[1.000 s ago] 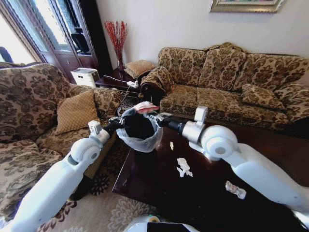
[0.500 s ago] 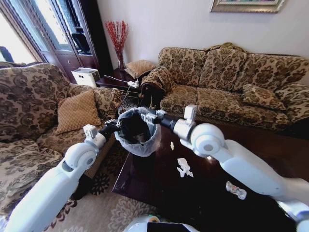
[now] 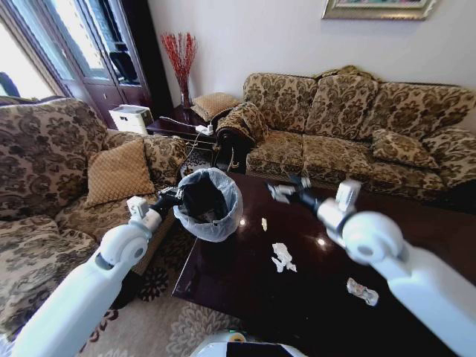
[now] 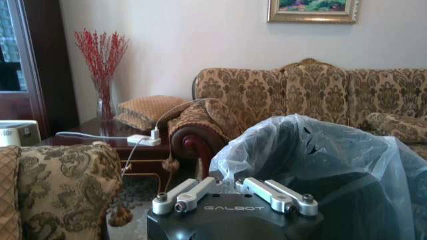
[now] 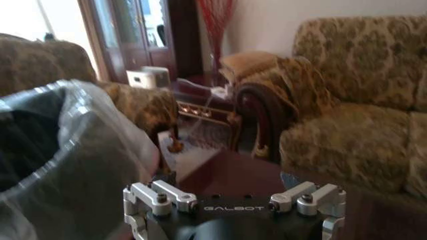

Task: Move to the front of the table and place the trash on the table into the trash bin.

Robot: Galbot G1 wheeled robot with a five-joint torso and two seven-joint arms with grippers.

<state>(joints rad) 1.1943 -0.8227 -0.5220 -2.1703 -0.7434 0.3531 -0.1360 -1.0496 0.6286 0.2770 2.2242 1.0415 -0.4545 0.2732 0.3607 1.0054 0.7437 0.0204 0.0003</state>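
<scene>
Since half a second ago, the right claw (image 3: 285,189) is pulling back from above the trash bin (image 3: 210,204) and is now hovering over the far part of the surface (image 3: 312,297), to the right of the bin, with its fingers spread apart and nothing between them. Left of it, the left claw (image 3: 172,198) is staying clamped on the left rim of the bin, holding it raised at the surface's far left corner; the bin's pale plastic bag (image 4: 313,150) is ruffling over the rim just past the claw's knuckles. Three scraps are lying on the dark surface: a small sliver (image 3: 264,224) just right of the bin, a crumpled white paper (image 3: 282,257) nearer the middle, and a shiny wrapper (image 3: 362,291) nearer still, to the right.
</scene>
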